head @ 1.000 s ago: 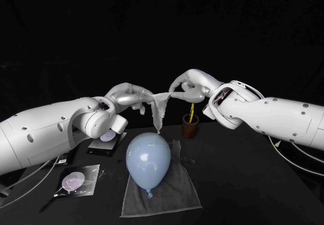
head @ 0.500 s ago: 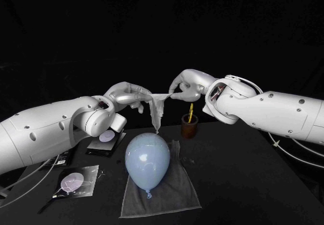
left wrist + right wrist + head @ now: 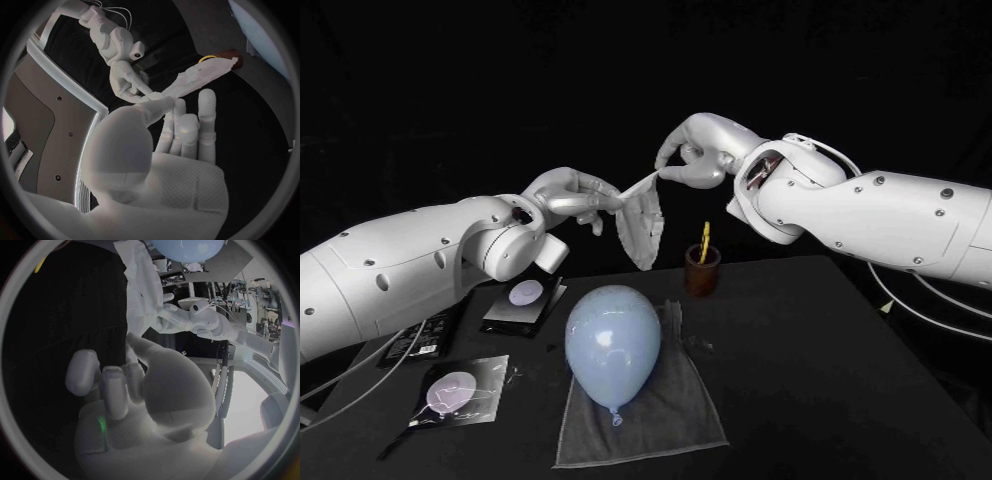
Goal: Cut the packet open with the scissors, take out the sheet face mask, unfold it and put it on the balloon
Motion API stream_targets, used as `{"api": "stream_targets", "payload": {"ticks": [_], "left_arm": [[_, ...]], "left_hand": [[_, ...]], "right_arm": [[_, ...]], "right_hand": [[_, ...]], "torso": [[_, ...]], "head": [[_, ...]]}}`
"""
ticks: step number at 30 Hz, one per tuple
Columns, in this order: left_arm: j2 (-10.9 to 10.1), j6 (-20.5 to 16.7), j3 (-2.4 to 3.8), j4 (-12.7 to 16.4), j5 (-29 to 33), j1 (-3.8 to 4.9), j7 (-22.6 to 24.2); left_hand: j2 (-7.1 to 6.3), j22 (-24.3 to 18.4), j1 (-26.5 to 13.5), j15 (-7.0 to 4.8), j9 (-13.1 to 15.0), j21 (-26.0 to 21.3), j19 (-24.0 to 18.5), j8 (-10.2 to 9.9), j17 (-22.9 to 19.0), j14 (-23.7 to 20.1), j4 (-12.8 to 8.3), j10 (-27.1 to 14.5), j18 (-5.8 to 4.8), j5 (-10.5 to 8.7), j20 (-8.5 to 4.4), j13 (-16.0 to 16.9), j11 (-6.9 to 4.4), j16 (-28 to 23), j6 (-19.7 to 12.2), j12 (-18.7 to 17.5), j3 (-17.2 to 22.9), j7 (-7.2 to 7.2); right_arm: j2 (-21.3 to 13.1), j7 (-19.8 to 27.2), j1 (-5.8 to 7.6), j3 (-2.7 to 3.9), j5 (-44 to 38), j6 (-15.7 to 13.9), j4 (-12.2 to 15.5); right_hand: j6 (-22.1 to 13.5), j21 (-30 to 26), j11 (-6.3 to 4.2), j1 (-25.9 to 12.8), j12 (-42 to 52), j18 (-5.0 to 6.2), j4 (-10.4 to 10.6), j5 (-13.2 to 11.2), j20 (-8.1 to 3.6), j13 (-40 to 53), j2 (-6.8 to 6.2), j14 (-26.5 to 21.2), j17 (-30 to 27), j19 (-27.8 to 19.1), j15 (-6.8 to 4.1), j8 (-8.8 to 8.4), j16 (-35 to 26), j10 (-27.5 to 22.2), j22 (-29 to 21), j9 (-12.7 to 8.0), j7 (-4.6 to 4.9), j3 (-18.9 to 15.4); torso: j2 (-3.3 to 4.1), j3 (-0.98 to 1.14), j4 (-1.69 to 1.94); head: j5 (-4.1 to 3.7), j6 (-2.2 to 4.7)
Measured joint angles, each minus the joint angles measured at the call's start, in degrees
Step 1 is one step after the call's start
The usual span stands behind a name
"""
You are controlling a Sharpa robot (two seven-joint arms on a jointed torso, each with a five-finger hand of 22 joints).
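Above the balloon [image 3: 613, 345], left hand [image 3: 570, 200] and right hand [image 3: 692, 162] each pinch the mask [image 3: 640, 226] by its top; best pull apart gently, evenly, so it unfolds untorn.

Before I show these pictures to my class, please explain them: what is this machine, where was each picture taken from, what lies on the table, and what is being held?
This is a robot with two white arms, each ending in a silver hand. One picture looks down from a camera on its head. The two round ones come from cameras at its wrists, just behind each hand. The left hand and the right hand together hold up a pale sheet mask, each gripping one side, in the air over the black table. Below it a light blue balloon lies on a grey towel. A brown cup stands behind them.
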Motion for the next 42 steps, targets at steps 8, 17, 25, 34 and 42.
{"api": "stream_targets", "payload": {"ticks": [8,17,25,34,42], "left_arm": [[0.25,0.71,0.03,-0.41,-1.11,0.23,-0.20],[0.10,1.27,0.07,0.27,-1.00,1.06,-0.34],[0.14,2.81,0.08,0.45,-0.55,1.65,-1.09],[0.01,4.61,0.08,-0.20,-0.31,1.77,-2.01],[0.30,5.42,0.03,-0.30,0.28,1.77,-2.22]], "left_hand": [[0.29,0.02,-0.29,0.00,0.00,0.00,-0.19,0.00,0.05,0.00,0.17,0.00,-0.02,0.00,0.19,-0.05,0.00,0.23,0.09,0.00,-0.62,0.11],[0.29,0.10,-0.29,0.20,0.00,-0.01,-0.19,0.00,0.51,0.20,0.32,0.25,0.57,-0.01,0.19,-0.06,-0.25,0.45,0.00,0.30,-1.43,0.19],[0.39,0.58,-0.20,0.19,0.00,0.45,-0.19,0.00,1.35,0.65,0.43,0.34,0.56,-0.01,0.19,-0.06,-0.34,0.90,-0.01,0.53,-2.16,0.19],[1.01,-0.09,-0.49,0.34,0.01,0.01,-0.61,0.21,0.76,0.48,1.04,0.55,0.55,-0.01,0.60,-0.13,-0.55,0.90,-1.26,0.53,-4.51,0.36],[2.07,-1.42,-0.20,0.91,0.07,-1.37,-1.65,0.31,-1.94,-2.16,2.20,-0.31,0.50,0.01,1.00,-0.68,0.27,0.18,-2.58,-0.05,-7.93,0.26]], "right_arm": [[1.18,0.09,0.57,0.02,0.63,-0.35,-1.31],[1.73,0.03,0.77,0.02,0.71,-0.25,-2.27],[1.83,-0.02,0.81,0.02,0.65,-0.38,-2.52],[1.75,-0.01,0.81,0.00,0.92,-0.94,-2.11],[1.79,0.05,0.81,-0.01,2.53,-1.93,-1.80]], "right_hand": [[0.00,0.00,0.00,0.00,0.00,-0.01,-0.16,0.01,0.00,-0.02,0.00,0.00,0.01,0.00,0.01,-0.02,-0.02,0.00,0.05,0.22,0.01,0.16],[0.02,-0.01,0.00,0.00,0.29,-0.02,-0.17,0.02,0.00,-0.05,-0.01,-0.01,0.05,-0.01,0.01,0.01,-0.04,-0.01,0.04,0.26,-0.01,0.15],[0.14,-0.01,0.00,-0.01,0.34,-0.02,-0.18,0.02,0.01,-0.03,-0.01,-0.01,0.05,-0.01,0.02,0.21,-0.15,-0.01,0.03,0.25,-0.11,0.15],[0.13,-0.01,-0.01,-0.09,0.34,-0.02,-0.14,-0.05,0.01,-0.01,-0.10,-0.02,0.03,-0.01,0.02,0.20,0.11,-0.01,0.16,0.25,-0.11,0.18],[0.10,-0.01,-0.22,-0.09,0.34,-0.03,-0.05,-0.08,0.01,0.00,-0.10,-0.02,0.00,-0.02,0.03,0.15,0.11,0.20,0.17,0.25,-0.10,0.27]], "torso": [[0.02,0.01,0.02],[0.01,-0.02,0.01],[-0.03,0.03,0.03],[0.02,0.15,-0.07],[0.07,0.13,-0.10]], "head": [[-0.02,0.13],[0.10,0.30],[0.14,0.34],[0.34,0.55],[0.38,0.70]]}}
